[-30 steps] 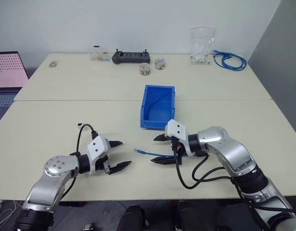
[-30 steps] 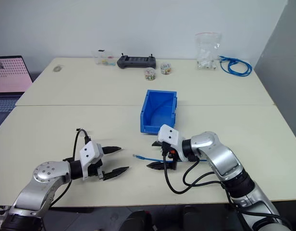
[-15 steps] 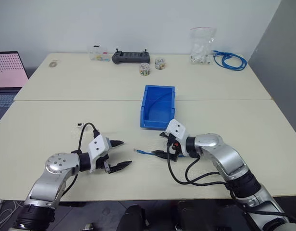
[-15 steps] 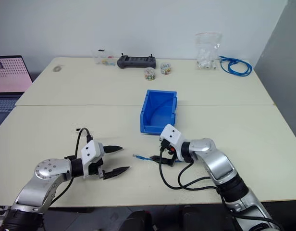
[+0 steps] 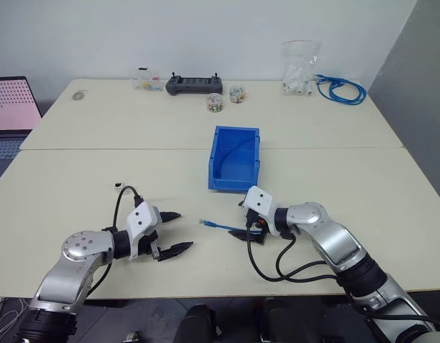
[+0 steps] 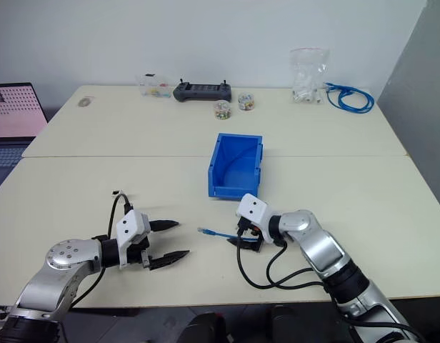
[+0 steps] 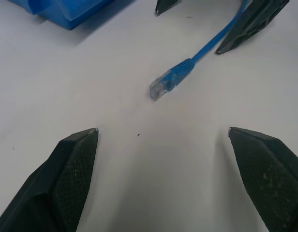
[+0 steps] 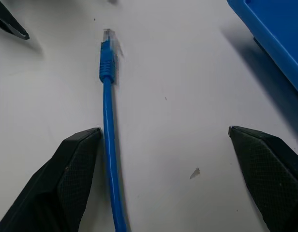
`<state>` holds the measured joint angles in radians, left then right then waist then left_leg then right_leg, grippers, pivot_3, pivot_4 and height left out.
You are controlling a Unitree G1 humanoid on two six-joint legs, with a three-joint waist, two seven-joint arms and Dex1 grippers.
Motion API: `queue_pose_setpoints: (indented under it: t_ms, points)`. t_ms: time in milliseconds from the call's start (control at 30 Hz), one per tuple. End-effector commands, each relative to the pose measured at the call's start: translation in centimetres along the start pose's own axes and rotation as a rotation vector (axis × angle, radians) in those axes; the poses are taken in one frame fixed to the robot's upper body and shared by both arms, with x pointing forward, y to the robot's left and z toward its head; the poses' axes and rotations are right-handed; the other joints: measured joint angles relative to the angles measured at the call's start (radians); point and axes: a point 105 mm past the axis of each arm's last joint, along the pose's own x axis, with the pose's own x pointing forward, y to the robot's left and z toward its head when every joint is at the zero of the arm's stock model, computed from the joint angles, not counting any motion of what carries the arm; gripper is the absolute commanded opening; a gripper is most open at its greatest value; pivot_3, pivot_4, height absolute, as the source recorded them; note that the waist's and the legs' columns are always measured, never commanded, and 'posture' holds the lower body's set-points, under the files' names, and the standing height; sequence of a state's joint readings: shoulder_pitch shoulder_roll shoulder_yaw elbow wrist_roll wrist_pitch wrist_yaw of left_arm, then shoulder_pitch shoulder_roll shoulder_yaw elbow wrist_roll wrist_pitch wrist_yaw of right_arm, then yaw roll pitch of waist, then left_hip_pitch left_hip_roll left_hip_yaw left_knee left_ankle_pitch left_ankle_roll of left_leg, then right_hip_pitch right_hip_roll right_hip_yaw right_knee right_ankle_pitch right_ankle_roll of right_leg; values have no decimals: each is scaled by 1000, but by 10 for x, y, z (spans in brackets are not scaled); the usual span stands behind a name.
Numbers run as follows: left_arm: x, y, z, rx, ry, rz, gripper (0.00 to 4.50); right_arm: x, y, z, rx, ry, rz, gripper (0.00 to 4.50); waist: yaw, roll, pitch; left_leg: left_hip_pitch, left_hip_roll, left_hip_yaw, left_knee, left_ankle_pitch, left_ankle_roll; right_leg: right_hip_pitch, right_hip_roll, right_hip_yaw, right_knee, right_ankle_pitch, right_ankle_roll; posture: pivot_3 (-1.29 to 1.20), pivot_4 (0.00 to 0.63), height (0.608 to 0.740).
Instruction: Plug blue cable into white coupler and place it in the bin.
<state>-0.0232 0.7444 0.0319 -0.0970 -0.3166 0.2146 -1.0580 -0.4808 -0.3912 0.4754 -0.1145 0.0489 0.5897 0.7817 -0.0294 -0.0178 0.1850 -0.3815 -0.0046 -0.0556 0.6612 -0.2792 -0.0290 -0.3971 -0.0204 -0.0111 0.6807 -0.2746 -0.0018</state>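
On the pale table (image 5: 77, 186) you have the blue cable (image 5: 218, 226) lying just in front of the bin (image 5: 235, 158), right gripper (image 5: 250, 223) released beside it, left gripper (image 5: 171, 232) released, further from the bin.

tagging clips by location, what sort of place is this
Probably an office or lab workbench: pale tables against a plain wall, an open laptop at the edge, and a handheld controller beside small clear tubs.
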Motion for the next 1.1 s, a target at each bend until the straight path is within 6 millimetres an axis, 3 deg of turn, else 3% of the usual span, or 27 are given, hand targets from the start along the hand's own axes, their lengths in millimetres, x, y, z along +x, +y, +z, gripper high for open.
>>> queue_pose_setpoints:
  t_ms: [33, 333, 467, 667, 867, 1100]
  points:
    - [-6, 2, 15, 24, -32, -2, 4500, 1, 7, -5, -64, 16, 21, 4477, 0, 0, 0, 0, 0, 0, 0, 0, 0, 0, 0, 0, 0, 0, 0, 0, 150, 740]
    - [-11, 3, 14, 4, -23, 14, 4500, -14, 21, 35, 56, -181, 153, 4477, 0, 0, 0, 0, 0, 0, 0, 0, 0, 0, 0, 0, 0, 0, 0, 0, 150, 740]
    - [-13, 4, 13, 3, -14, 17, 4500, -7, 16, 46, 165, -204, 165, 4477, -1, 0, 0, 0, 0, 0, 0, 0, 0, 0, 0, 0, 0, 0, 0, 0, 150, 740]
    - [-16, 4, 11, 6, 5, 16, 4500, 20, -8, 42, 205, -145, 37, 4477, -1, 0, 0, 0, 0, 0, 0, 0, 0, 0, 0, 0, 0, 0, 0, 0, 150, 740]
    - [-18, 1, 11, 6, 10, 12, 4500, 34, -14, 42, 239, -135, -4, 4477, 0, 0, 0, -2, 0, 1, 0, 0, 0, -3, 0, 1, 0, 0, 0, 0, 150, 740]
    - [-18, -1, 12, 9, 9, 8, 4500, 35, -12, 39, 188, -119, 0, 4477, 0, 0, 0, -2, 0, 1, 0, 0, 0, -4, 0, 1, 1, 0, 0, 0, 150, 740]
